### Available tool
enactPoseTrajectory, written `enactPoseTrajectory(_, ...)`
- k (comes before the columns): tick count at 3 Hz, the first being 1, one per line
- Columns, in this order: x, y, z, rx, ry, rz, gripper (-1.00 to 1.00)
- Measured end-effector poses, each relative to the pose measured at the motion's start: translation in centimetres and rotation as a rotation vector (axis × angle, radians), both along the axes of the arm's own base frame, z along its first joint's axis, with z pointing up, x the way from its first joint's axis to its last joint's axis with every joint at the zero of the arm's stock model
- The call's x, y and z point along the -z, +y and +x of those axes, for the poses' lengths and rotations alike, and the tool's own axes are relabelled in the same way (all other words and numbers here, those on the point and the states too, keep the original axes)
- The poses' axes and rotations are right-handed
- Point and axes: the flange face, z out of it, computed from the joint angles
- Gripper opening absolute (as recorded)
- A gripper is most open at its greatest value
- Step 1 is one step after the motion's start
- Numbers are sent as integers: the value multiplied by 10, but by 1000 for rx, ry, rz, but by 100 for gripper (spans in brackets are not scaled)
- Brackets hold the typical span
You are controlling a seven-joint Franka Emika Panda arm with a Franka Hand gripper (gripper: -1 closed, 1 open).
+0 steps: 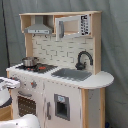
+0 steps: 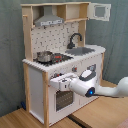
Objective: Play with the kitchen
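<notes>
Fingers of the gripper are at the left stove knob, above the oven door, but whether they are open or clamping on anything I cannot tell — the white wrist is hiding them. Behind it the arm is reaching in from the second exterior view's right. The kitchen is standing upright against a grey curtain, pot sitting on the stove, oven door looking closed — so the play is seemingly only beginning, with nothing but the microwave door visibly opened yet.
</notes>
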Motion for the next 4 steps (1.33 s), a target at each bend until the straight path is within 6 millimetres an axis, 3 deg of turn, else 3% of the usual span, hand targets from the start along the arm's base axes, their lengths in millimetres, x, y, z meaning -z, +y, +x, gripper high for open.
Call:
enactPoseTrajectory(1,0,0,0,0,0,0,-100)
enactPoseTrajectory(4,-5,-1,1,3,16,389,-100)
